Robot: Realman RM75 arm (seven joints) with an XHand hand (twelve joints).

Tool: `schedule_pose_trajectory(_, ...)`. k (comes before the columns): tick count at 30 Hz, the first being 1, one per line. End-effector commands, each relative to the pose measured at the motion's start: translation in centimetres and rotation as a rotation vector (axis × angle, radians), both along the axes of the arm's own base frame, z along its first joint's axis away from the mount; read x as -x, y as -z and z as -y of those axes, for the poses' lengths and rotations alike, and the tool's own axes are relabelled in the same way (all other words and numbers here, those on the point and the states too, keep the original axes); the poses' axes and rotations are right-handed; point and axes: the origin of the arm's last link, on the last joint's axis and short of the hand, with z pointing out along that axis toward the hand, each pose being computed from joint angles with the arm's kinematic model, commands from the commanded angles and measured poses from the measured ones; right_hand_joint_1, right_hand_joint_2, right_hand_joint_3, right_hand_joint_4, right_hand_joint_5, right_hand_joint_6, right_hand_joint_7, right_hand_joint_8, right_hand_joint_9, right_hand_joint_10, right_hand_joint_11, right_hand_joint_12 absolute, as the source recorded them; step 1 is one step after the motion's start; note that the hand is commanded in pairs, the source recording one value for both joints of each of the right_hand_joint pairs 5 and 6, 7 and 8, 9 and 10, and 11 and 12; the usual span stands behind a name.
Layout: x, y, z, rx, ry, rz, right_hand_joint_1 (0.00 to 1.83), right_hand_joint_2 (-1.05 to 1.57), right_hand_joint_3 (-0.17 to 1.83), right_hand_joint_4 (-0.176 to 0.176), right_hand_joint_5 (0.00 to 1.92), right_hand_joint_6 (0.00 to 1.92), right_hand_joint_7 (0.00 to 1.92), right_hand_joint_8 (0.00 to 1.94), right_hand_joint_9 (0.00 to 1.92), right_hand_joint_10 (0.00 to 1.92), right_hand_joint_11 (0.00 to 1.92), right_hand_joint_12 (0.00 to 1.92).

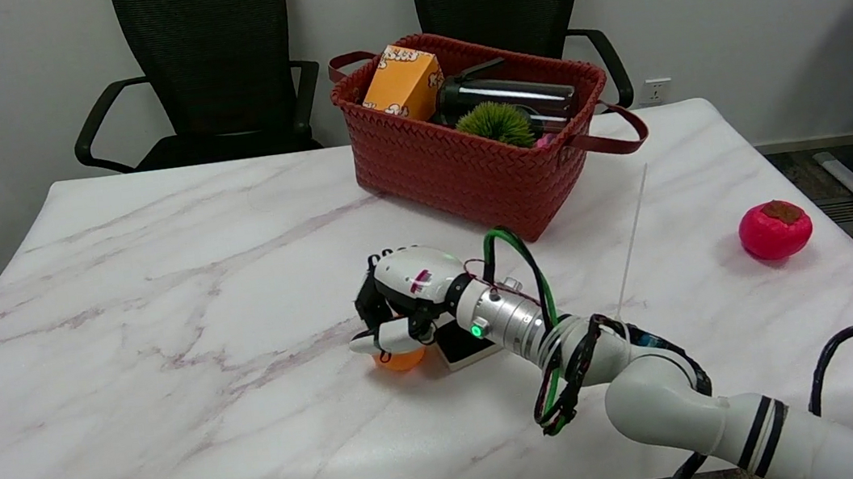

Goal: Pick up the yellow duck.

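Observation:
Only a small orange-yellow part of the yellow duck point(400, 359) shows, low on the marble table point(158, 305) near its middle. My right hand point(402, 303) covers the duck from above. Its fingers curl down on the far side and the thumb point(384, 341) lies across the near side, so the hand grips the duck. The duck's underside looks level with the tabletop; I cannot tell whether it is lifted. Most of the duck is hidden under the hand. The right arm reaches in from the lower right.
A red woven basket point(458, 166) stands at the back centre, holding an orange box point(403, 84), a dark bottle point(510, 95) and a green spiky ball point(495, 124). A red persimmon-like toy point(774, 229) lies at the right. Two black chairs stand behind the table.

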Motion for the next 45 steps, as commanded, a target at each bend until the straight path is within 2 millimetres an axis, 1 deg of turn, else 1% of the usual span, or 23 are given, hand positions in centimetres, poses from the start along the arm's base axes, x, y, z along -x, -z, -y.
schedule_pose_trajectory(1,-1.3,-0.6,0.2,0.016,-0.062,-0.019,0.89,1.09,0.02,0.000,1.28,1.28,1.39,1.39,1.51,1.51,1.62,1.62)
schedule_pose_trajectory(7,-1.8,-0.7,0.2,0.019,-0.085,-0.015,0.89,1.09,0.01,0.000,1.31,1.31,1.42,1.42,1.56,1.56,1.67,1.67)
schedule_pose_trajectory(12,-2.3,-0.6,0.3,0.019,-0.102,-0.014,0.91,0.99,-0.17,0.000,1.29,1.29,1.44,1.44,1.57,1.57,1.65,1.65)
schedule_pose_trajectory(17,-2.9,-0.6,0.5,0.021,-0.121,-0.008,0.92,0.98,-0.17,0.000,1.24,1.24,1.43,1.43,1.57,1.57,1.63,1.63)
schedule_pose_trajectory(23,-3.4,-0.6,0.6,0.020,-0.135,-0.005,0.92,0.98,-0.17,0.000,1.20,1.20,1.44,1.44,1.57,1.57,1.63,1.63)
schedule_pose_trajectory(26,-4.0,-0.8,0.5,0.022,-0.149,0.004,0.92,0.97,-0.17,0.000,1.18,1.18,1.44,1.44,1.57,1.57,1.64,1.64)
schedule_pose_trajectory(27,-4.5,-0.9,0.3,0.022,-0.160,0.010,0.93,0.95,-0.17,0.000,1.13,1.13,1.43,1.43,1.57,1.57,1.65,1.65)
schedule_pose_trajectory(28,-4.7,-1.0,0.1,0.024,-0.166,0.015,0.94,0.89,-0.17,0.000,0.99,0.99,1.40,1.40,1.54,1.54,1.67,1.67)
schedule_pose_trajectory(30,-5.0,-1.2,-0.5,0.027,-0.168,0.024,0.97,0.65,-0.10,0.000,0.56,0.56,1.26,1.26,1.37,1.37,1.70,1.70)
schedule_pose_trajectory(31,-5.1,-1.4,-0.7,0.031,-0.166,0.028,0.97,0.56,-0.06,0.000,0.42,0.42,1.27,1.27,1.28,1.28,1.70,1.70)
schedule_pose_trajectory(32,-5.3,-1.7,-0.9,0.040,-0.165,0.034,0.98,0.49,-0.09,0.000,0.35,0.35,1.27,1.27,1.19,1.19,1.69,1.69)
schedule_pose_trajectory(33,-5.4,-1.9,-1.0,0.048,-0.166,0.042,0.98,0.39,-0.17,0.000,0.28,0.28,1.29,1.29,1.06,1.06,1.67,1.67)
schedule_pose_trajectory(34,-5.4,-2.1,-1.2,0.056,-0.164,0.046,0.96,0.36,-0.17,0.000,0.29,0.29,1.22,1.22,0.94,0.94,1.65,1.65)
schedule_pose_trajectory(35,-5.3,-2.3,-1.4,0.068,-0.163,0.051,0.95,0.34,-0.17,0.000,0.28,0.28,0.51,0.51,0.84,0.84,1.61,1.61)
schedule_pose_trajectory(36,-5.3,-2.5,-1.5,0.076,-0.163,0.055,0.94,0.34,-0.17,0.000,0.25,0.25,0.48,0.48,0.68,0.68,1.52,1.52)
schedule_pose_trajectory(37,-5.3,-2.7,-1.6,0.080,-0.164,0.055,0.93,0.35,-0.17,0.000,0.23,0.23,0.42,0.42,0.56,0.56,1.37,1.37)
schedule_pose_trajectory(38,-5.3,-2.8,-1.7,0.083,-0.160,0.053,0.92,0.35,-0.17,0.000,0.21,0.21,0.39,0.39,0.50,0.50,1.22,1.22)
schedule_pose_trajectory(41,-5.3,-3.4,-1.8,0.077,-0.144,0.029,0.93,0.33,-0.17,0.000,0.18,0.18,0.33,0.33,0.43,0.43,1.02,1.02)
schedule_pose_trajectory(45,-5.0,-4.2,-1.9,0.073,-0.139,-0.012,0.93,0.31,-0.17,0.000,0.17,0.17,0.32,0.32,0.41,0.41,0.92,0.92)
